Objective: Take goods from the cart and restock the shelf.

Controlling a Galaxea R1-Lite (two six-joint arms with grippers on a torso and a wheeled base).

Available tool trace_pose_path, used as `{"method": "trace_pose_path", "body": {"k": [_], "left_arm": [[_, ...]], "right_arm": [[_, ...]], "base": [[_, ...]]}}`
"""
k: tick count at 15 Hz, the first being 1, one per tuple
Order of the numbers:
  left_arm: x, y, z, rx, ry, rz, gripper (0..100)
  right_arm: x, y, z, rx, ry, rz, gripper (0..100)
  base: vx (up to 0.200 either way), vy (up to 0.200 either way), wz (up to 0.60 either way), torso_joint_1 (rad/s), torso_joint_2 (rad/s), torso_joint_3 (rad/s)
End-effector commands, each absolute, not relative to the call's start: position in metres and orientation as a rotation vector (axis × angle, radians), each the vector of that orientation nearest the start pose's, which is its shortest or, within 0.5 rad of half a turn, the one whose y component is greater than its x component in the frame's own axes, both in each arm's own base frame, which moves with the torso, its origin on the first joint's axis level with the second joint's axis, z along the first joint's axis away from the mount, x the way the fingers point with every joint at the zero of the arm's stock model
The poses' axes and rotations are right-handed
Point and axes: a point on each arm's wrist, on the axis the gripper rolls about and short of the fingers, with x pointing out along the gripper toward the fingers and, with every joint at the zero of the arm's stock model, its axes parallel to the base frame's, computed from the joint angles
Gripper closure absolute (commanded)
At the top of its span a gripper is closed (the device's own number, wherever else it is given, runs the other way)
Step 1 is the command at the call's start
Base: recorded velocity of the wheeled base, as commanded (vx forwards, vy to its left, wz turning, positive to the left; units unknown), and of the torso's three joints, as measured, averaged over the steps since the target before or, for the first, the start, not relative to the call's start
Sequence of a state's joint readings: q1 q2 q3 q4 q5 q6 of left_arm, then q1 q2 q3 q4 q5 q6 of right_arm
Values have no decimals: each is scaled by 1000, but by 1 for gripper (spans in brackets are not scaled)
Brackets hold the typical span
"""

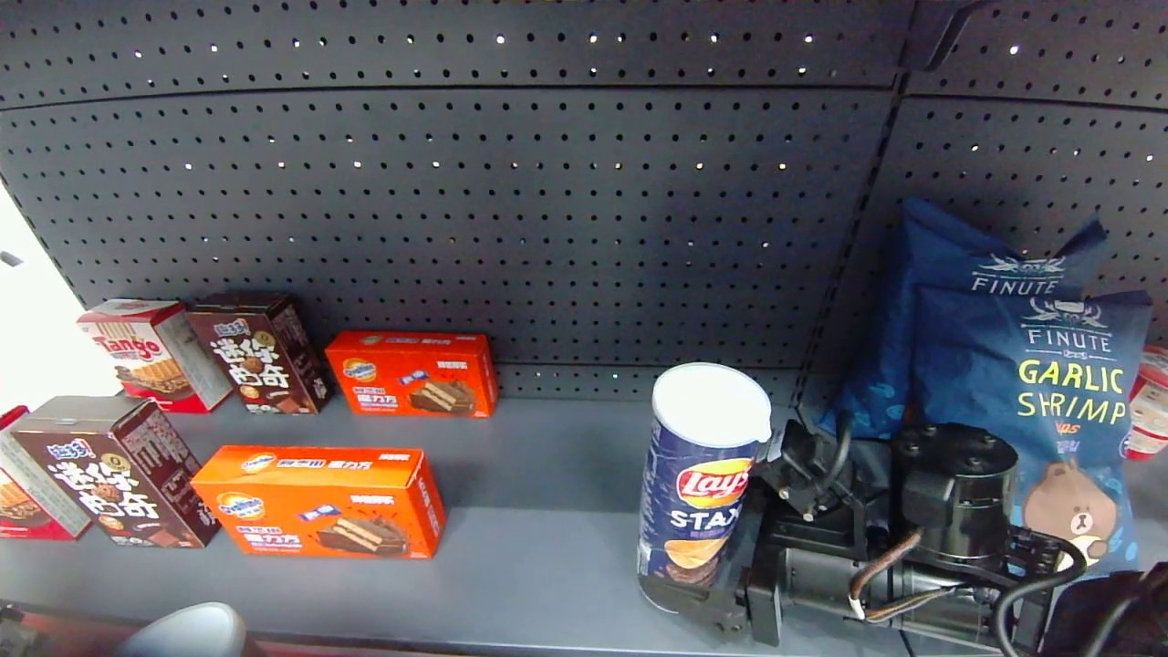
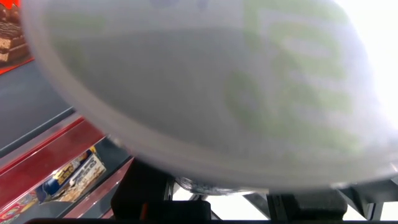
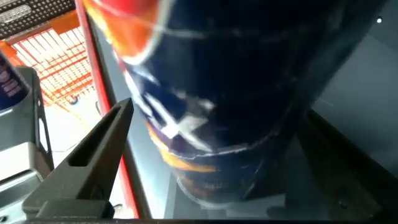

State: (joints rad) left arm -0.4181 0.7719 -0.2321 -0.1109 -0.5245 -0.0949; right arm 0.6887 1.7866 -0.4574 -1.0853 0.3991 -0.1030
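Chip canister (image 1: 703, 474) upright on shelf (image 1: 529, 520), between right gripper's (image 3: 211, 162) spread fingers (image 3: 87, 165)

A tall dark-blue chip can (image 1: 703, 474) with a white lid stood upright on the grey shelf (image 1: 547, 511), near its front edge, its label facing forward. Just beside it, toward the right, two blue snack bags (image 1: 1049, 383) leaned against the pegboard back. Well apart on the left, orange boxes (image 1: 319, 502) and brown boxes (image 1: 260, 351) sat in two rows.
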Motion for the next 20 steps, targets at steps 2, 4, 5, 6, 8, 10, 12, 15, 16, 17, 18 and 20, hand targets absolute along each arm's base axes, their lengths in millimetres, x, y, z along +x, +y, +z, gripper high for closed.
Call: {"method": "trace_pose_path", "body": {"k": [2, 4, 5, 6, 8, 10, 12, 15, 16, 17, 18, 20], "left_arm": [[54, -36, 143, -110, 491, -907, 100], [54, -36, 142, -110, 492, -906, 100], [54, -36, 142, -110, 492, -906, 100], [54, -36, 143, -110, 491, -907, 100], [54, -36, 143, -110, 491, -907, 100], [56, -37, 147, -105, 472, -908, 100], [62, -40, 162, -76, 419, -917, 100], [82, -49, 190, -67, 379, -921, 100], [86, -51, 194, -65, 375, -924, 100], [95, -55, 202, -32, 359, -931, 100], [100, -57, 204, -11, 354, -935, 100], [116, -64, 215, 12, 345, -943, 100]], "right_arm": [[194, 169, 127, -124, 171, 1086, 0], [182, 158, 131, -124, 162, 1086, 0], [176, 153, 132, -124, 158, 1085, 0], [170, 147, 135, -120, 147, 1081, 0], [163, 135, 141, -116, 129, 1052, 0], [155, 124, 152, -113, 80, 997, 0], [143, 114, 165, -113, 63, 964, 0], [124, 103, 185, -121, 93, 908, 0], [121, 101, 189, -121, 92, 905, 0], [115, 97, 196, -120, 81, 896, 0], [111, 95, 199, -117, 68, 894, 0], [101, 90, 208, -110, 33, 908, 0]], "base": [[0, 0, 0, 0, 0, 0], [0, 0, 0, 0, 0, 0], [0, 0, 0, 0, 0, 0], [0, 0, 0, 0, 0, 0], [0, 0, 0, 0, 0, 0], [0, 0, 0, 0, 0, 0], [0, 0, 0, 0, 0, 0], [0, 0, 0, 0, 0, 0], [0, 0, 0, 0, 0, 0], [0, 0, 0, 0, 0, 0], [0, 0, 0, 0, 0, 0], [0, 0, 0, 0, 0, 0]]}}
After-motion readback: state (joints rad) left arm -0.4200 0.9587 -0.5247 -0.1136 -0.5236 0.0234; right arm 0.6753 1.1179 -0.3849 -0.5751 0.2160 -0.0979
